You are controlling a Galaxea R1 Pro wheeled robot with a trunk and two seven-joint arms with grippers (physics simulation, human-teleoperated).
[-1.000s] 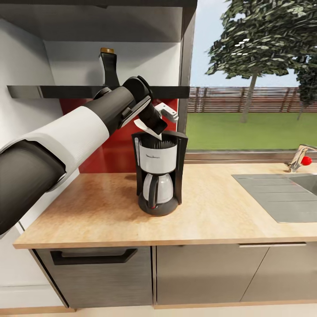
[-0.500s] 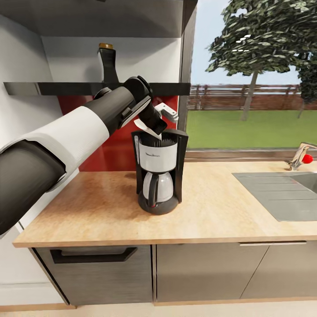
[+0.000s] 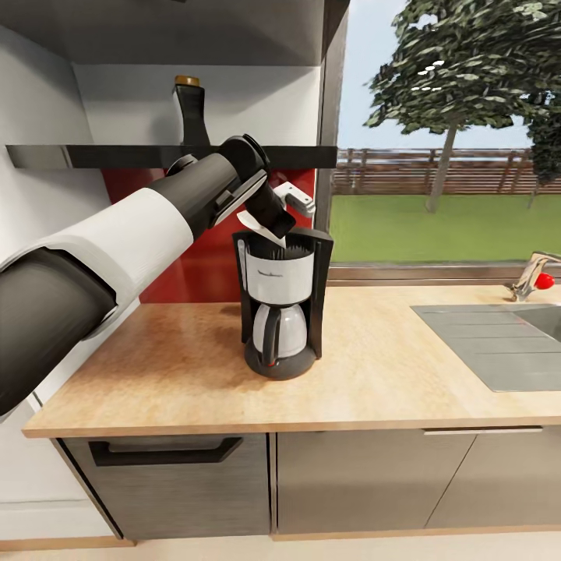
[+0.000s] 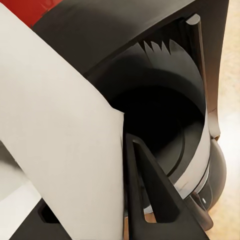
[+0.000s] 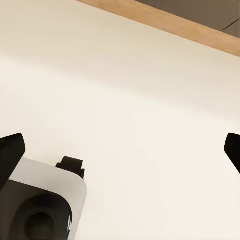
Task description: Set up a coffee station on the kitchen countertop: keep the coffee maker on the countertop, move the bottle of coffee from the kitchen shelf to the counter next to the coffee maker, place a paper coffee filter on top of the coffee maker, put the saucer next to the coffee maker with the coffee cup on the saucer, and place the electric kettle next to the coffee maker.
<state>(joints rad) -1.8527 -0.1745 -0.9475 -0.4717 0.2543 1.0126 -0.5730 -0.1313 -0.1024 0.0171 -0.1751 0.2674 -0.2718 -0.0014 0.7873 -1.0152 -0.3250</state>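
The left gripper pinches the thin white paper coffee filter just above the coffee maker, a black-and-white machine on the wood-grain kitchen countertop. Behind it, the dark, gold-capped bottle of coffee stands on the shelf. The right gripper has its dark fingertips spread wide over a pale, smooth floor.
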